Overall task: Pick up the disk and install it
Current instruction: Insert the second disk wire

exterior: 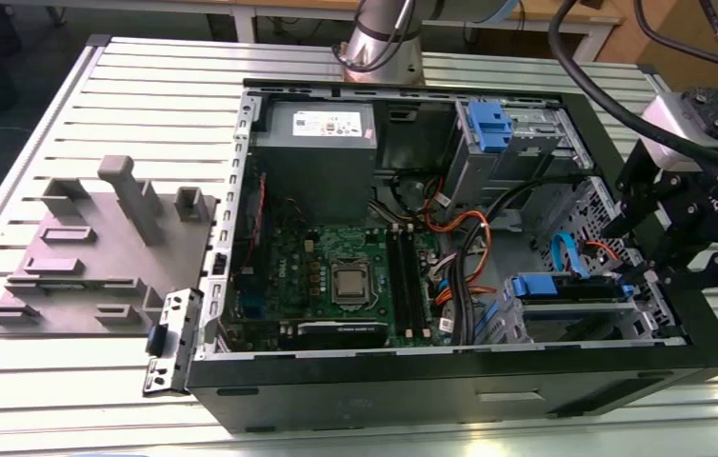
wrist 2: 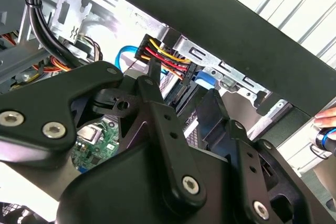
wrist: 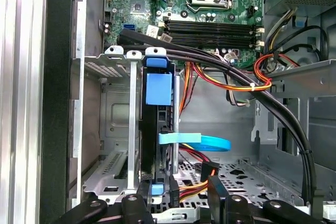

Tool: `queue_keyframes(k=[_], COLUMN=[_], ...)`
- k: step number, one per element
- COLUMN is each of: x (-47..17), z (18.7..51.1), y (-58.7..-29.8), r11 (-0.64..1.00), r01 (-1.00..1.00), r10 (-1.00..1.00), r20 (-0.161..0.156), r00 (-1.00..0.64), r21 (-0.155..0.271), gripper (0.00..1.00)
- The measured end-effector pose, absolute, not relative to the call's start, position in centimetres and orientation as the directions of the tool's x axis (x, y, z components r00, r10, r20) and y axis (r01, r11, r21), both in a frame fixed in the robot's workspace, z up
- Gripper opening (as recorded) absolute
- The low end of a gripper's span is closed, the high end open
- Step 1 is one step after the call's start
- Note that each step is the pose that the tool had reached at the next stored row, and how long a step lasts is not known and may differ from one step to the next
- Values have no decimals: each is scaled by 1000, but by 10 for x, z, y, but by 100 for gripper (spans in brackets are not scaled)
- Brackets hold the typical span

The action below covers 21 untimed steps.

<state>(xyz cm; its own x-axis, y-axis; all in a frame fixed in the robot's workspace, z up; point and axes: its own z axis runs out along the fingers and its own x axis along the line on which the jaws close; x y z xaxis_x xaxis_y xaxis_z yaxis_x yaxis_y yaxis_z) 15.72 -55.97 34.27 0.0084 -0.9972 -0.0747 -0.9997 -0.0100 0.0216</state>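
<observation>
Already my tool (exterior: 677,271) sits at the case's (exterior: 461,386) drive cage, grip unclear; the disk (wrist: 156,129), blue-railed, stands edgewise inside.

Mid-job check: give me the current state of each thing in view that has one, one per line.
computer case: lying on its side, side panel off, interior exposed.
disk: seated on edge in the drive cage, blue rails showing.
gripper: at the case's edge on the exterior view's right, beside the drive cage; holding nothing.
CPU socket: bare, no cooler fitted.
grey fixture block: on the table outside the case, nothing on it.
</observation>
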Motion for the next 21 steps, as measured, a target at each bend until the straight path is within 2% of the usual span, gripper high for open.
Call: queue_keyframes(k=[18, 19, 20, 21], x=[157, 157, 157, 157], z=[340, 340, 340, 340], y=[-563, -563, -563, -563], r11=[-10, -10, -10, -10], r01=[-1000, -1000, -1000, -1000], r10=[-997, -997, -997, -997], r20=[-74, -74, -74, -74], r00=[8, 8, 8, 8], r21=[22, 22, 22, 22], gripper=[53, 47, 47, 40])
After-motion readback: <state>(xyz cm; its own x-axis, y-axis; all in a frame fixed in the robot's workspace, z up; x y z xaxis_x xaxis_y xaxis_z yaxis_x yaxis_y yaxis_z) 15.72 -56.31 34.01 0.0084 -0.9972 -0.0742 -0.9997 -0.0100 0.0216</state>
